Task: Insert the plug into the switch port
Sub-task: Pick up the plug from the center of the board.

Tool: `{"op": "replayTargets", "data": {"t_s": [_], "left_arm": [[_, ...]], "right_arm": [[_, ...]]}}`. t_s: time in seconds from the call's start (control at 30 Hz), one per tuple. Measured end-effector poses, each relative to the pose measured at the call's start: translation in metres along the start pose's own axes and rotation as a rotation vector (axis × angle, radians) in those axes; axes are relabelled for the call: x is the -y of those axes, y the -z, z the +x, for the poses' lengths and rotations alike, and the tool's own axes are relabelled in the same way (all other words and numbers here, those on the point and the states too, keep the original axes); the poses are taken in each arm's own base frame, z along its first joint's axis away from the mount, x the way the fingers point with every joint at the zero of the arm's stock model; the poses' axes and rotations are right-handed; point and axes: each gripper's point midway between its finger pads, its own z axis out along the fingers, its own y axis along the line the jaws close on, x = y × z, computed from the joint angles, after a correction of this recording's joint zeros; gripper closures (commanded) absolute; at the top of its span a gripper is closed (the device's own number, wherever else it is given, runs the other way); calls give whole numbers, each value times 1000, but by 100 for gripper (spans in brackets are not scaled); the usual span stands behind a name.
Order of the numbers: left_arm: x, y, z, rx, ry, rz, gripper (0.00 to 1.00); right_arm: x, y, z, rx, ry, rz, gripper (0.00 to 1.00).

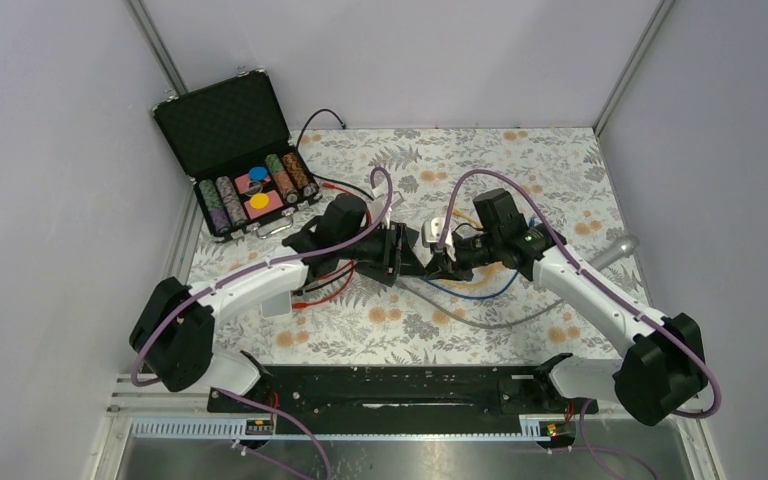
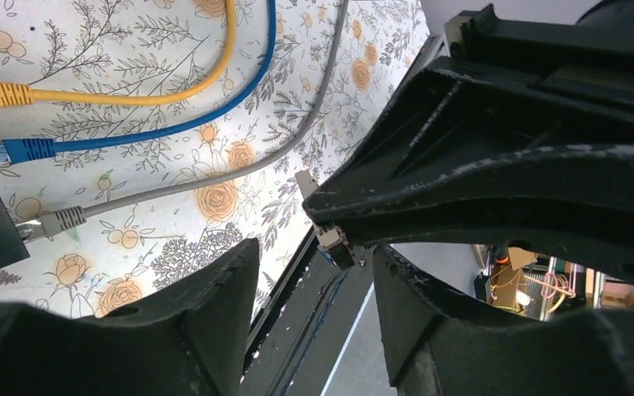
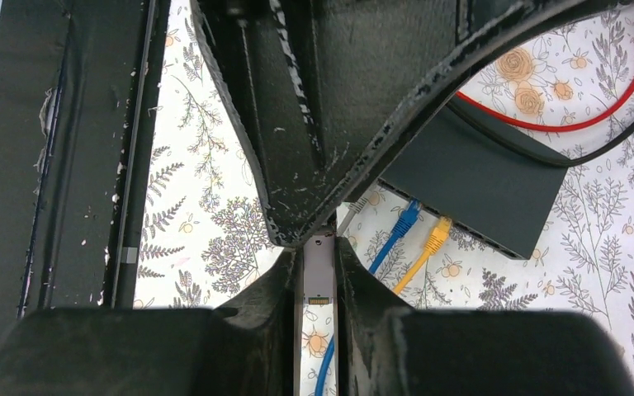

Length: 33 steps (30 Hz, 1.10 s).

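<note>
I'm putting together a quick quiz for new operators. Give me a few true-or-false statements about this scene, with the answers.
1. The right claw is shut on a plug. True.
2. The poker chip case is closed. False: its lid stands open and chips show.
3. A yellow cable and a blue cable lie side by side on the floral mat. True.
4. The switch is white. False: it is a dark box.
5. The left claw grips a plug. False: its jaws stand apart, not yet shut on the plug between them.
</note>
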Motion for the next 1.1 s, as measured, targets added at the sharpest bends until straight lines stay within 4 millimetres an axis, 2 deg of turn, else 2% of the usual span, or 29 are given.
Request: {"op": "replayTargets", "data": {"t_s": [0.07,0.23,0.37,0.5,0.6,0.7,0.73,0.83,0.93,1.1], "left_arm": [[-1,-3,1,-4,11,1,51],[1,-7,-1,-1,45,15,66],[4,-10,-4,7,62,32,87],[2,-13,-5,7,84,31,100],[1,-15,-4,4,94,32,100],[0,-16,-4,0,98,35,100],[1,-16,-4,-3,97,39,100],[0,-16,0,-19,88,40,100],[-2,-13,-1,-31,74,23,100],[1,-7,-8,-43,57,28,100]], "right_arm": [[-1,1,0,0,-2,9,87],[0,0,4,-11,-14,27,87],[0,-1,7,-21,-20,31,84],[0,0,9,-37,-40,45,82],[0,0,11,-48,-56,54,76],[0,1,13,-56,-73,62,57],[0,1,13,-60,-81,66,55],[3,3,14,-69,-108,92,52],[4,6,14,-78,-158,123,45],[9,18,5,-40,-125,219,43]]}}
